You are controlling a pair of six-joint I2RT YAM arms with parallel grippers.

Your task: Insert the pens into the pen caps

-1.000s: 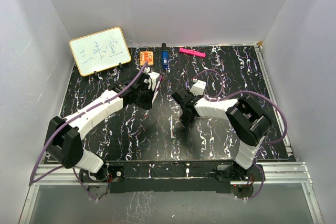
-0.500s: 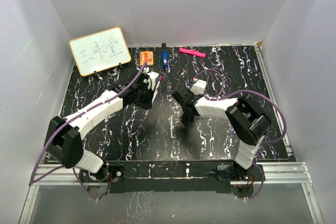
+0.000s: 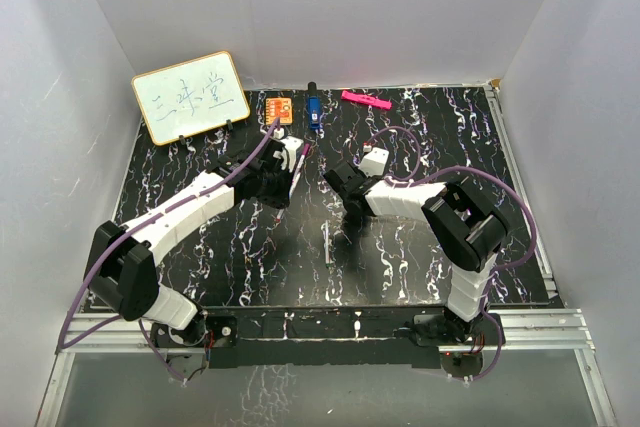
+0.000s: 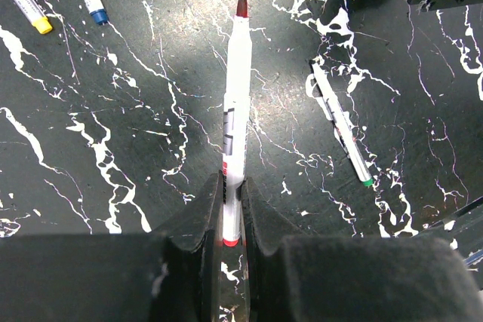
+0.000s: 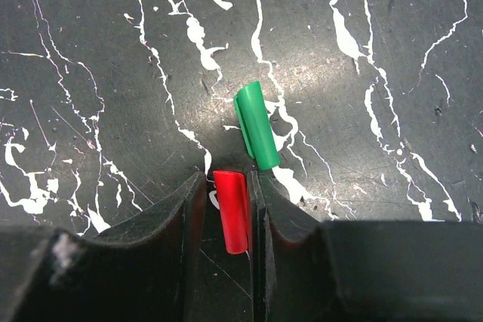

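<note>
Left gripper (image 4: 230, 190): clamped on the rear end of the red pen (image 4: 235, 96), jaws tight against the barrel.
Red pen axis: runs straight out ahead of the left fingers, with the red tip at the far end and clear of the table (image 4: 113, 148).
Right gripper (image 5: 226, 179): jaws stand close on either side of the red cap (image 5: 232, 213). A sliver of gap shows on one side, so I cannot tell if the grip is firm.
Red cap axis: lies along the right fingers, flat on the table. Which end is open is not visible.
Green cap (image 5: 256, 124): just ahead of the right fingertips, almost touching the red cap's far end.
Green pen (image 4: 341, 127): on the table ahead and to the right of the left gripper, apart from the red pen.
Nearer arm: the right for the cap, the left for the pen.
Judgement: the cap's mouth must turn to face the pen tip along one line.
</note>
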